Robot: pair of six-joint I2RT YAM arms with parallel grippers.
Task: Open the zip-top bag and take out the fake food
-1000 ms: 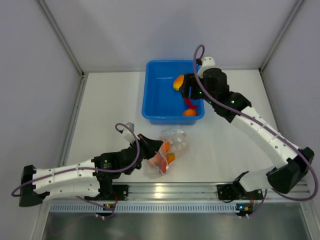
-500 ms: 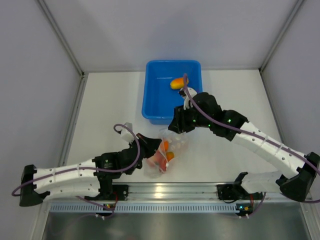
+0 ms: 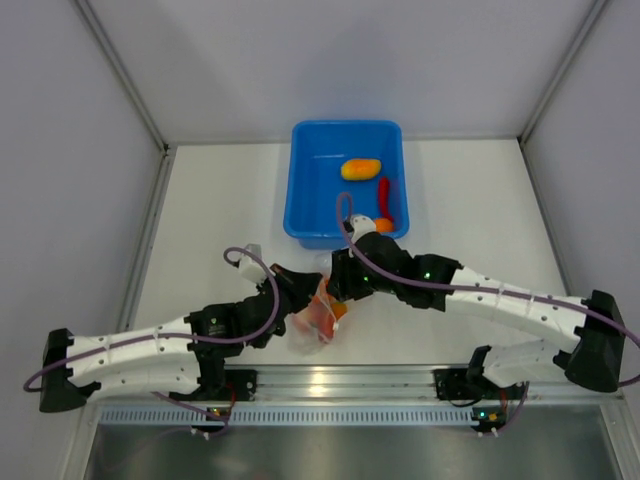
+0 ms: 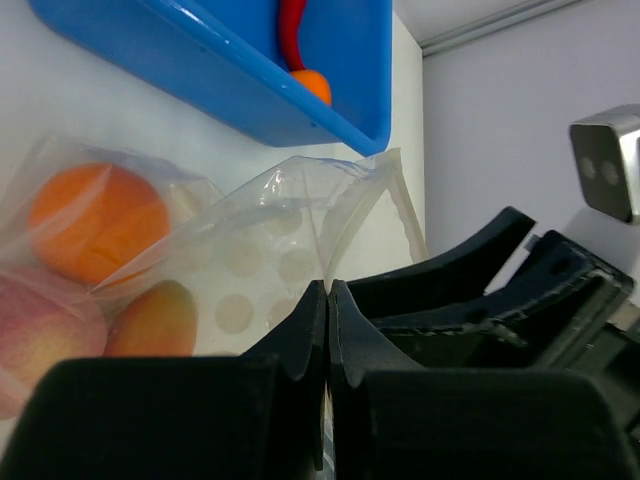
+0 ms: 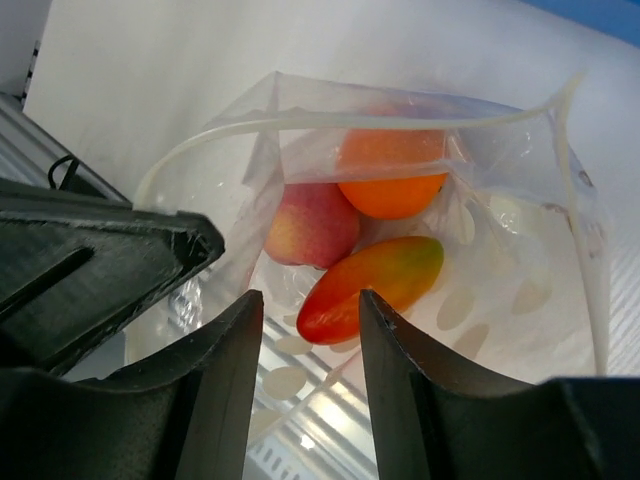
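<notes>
The left gripper (image 4: 328, 292) has its fingers pressed tight together, pinching one lip of the zip-top bag (image 4: 262, 250), and the mouth gapes wide. The right gripper (image 5: 308, 298) hangs right over that opening, fingers spread, nothing between them. The bag lies on the table (image 3: 220, 220) just in front of the blue tub (image 3: 318, 195), between the two grippers. Inside sits the fake food (image 5: 392, 185): an orange round piece, a pink-red piece (image 5: 312, 228) beside it, and a red-to-yellow mango shape (image 5: 372, 283) nearest the spread fingers. In the tub: a yellow-orange piece (image 3: 360, 168), a red chili (image 3: 384, 193) and a small orange piece (image 3: 383, 224).
</notes>
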